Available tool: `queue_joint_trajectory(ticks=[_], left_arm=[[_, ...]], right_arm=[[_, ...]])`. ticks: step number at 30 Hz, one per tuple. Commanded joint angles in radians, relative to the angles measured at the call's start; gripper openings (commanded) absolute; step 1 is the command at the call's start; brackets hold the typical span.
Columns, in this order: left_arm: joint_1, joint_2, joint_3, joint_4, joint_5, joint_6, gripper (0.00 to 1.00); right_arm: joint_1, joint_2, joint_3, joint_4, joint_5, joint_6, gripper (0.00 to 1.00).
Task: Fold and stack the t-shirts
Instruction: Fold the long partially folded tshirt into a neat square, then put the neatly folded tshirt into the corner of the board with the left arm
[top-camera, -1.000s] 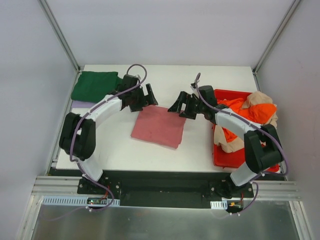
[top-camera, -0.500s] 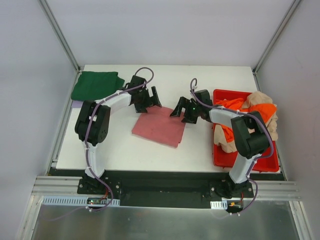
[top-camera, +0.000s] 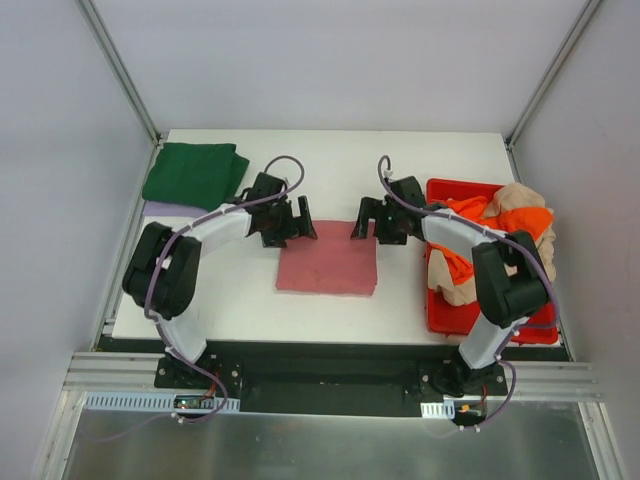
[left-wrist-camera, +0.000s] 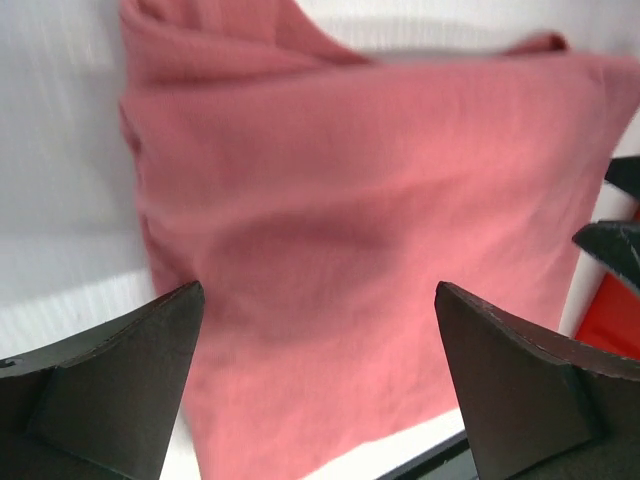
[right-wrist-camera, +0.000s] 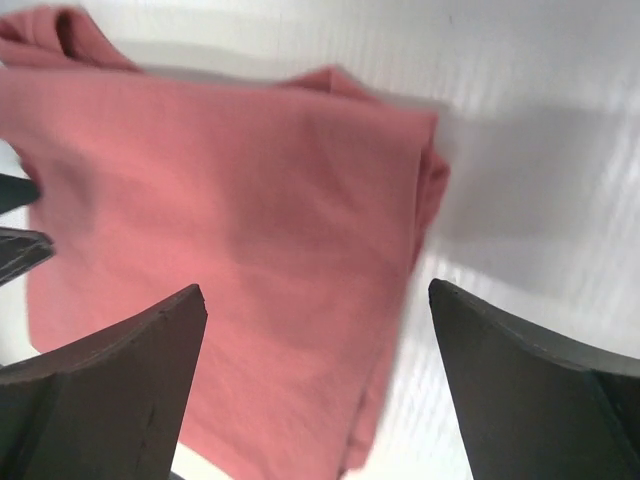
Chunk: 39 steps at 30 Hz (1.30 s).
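Note:
A dusty rose-red t-shirt (top-camera: 328, 264) lies folded into a flat rectangle at the table's middle; it fills the left wrist view (left-wrist-camera: 370, 220) and the right wrist view (right-wrist-camera: 220, 250). My left gripper (top-camera: 300, 218) is open and empty above its far left corner. My right gripper (top-camera: 365, 219) is open and empty above its far right corner. A folded dark green t-shirt (top-camera: 193, 174) lies at the far left on a pale lilac t-shirt (top-camera: 165, 209). Bright orange (top-camera: 520, 222) and beige (top-camera: 462, 288) t-shirts are bunched in the bin.
A rigid red plastic bin (top-camera: 450, 320) stands along the table's right edge, with cloth spilling over its rim. The table's near edge meets a black rail (top-camera: 320, 350). Grey walls close in the left, right and back.
The rose-red shirt has been turned from skewed to square with the table's edge and shifted slightly toward the near side. Both grippers moved with it and now hang open above its far corners.

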Motion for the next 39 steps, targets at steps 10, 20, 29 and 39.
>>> queue_joint_trajectory(ticks=[10, 20, 29, 39], left_arm=[[-0.041, -0.501, -0.271, -0.104, -0.168, 0.033, 0.99], [-0.035, -0.242, -0.187, -0.105, -0.214, 0.017, 0.99], [-0.036, -0.035, -0.104, -0.104, -0.133, -0.018, 0.89], [-0.169, 0.082, -0.05, -0.195, -0.27, -0.075, 0.65]], right_arm=[[0.237, -0.832, -0.263, -0.324, 0.48, -0.022, 0.96], [0.231, -1.37, -0.592, -0.221, 0.541, 0.093, 0.96], [0.231, -1.434, -0.62, -0.245, 0.542, 0.096, 0.96], [0.23, -1.352, -0.618, -0.207, 0.641, 0.081, 0.96]])
